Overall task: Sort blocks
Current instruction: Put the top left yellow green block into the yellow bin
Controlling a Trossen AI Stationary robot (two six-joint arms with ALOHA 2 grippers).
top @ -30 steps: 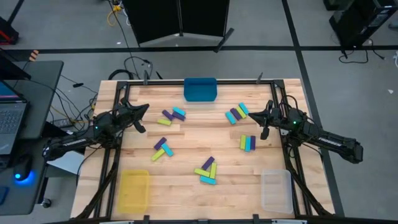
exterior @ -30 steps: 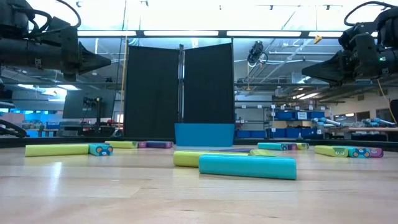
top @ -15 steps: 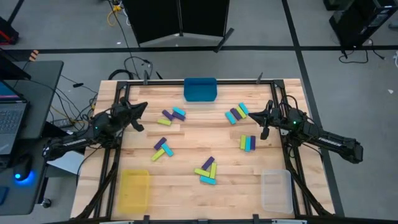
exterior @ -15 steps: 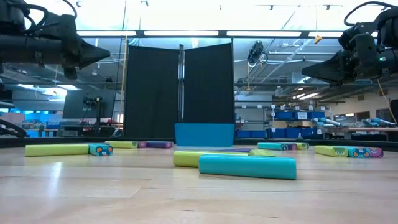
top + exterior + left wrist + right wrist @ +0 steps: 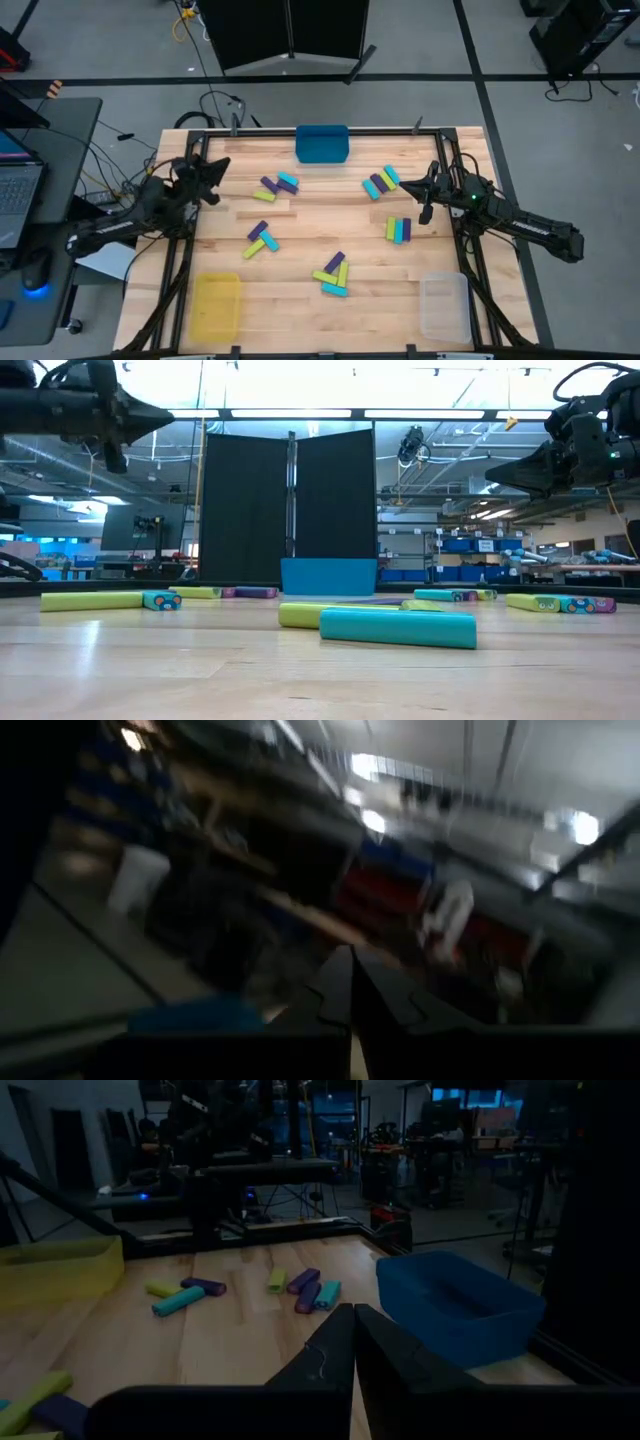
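overhead, the left end effector (image 5: 218, 165) hangs above the left edge of the table (image 5: 300, 235), its fingers pressed together and holding nothing. just beyond its tip lie four blocks (image 5: 274, 187), two purple, one cyan and one lime, with the blue bin (image 5: 322, 144) farther along at the table's back edge. the right end effector (image 5: 408, 186) hovers at the right side, also pinched shut and empty. a cluster of cyan, purple and lime blocks (image 5: 380, 182) sits right beside its tip, and a lime, cyan and purple trio (image 5: 399, 230) lies near it toward the front. more blocks (image 5: 333, 275) rest mid-table, well apart from both. the yellow bin (image 5: 215, 305) and clear bin (image 5: 444, 305) stand at the front corners.
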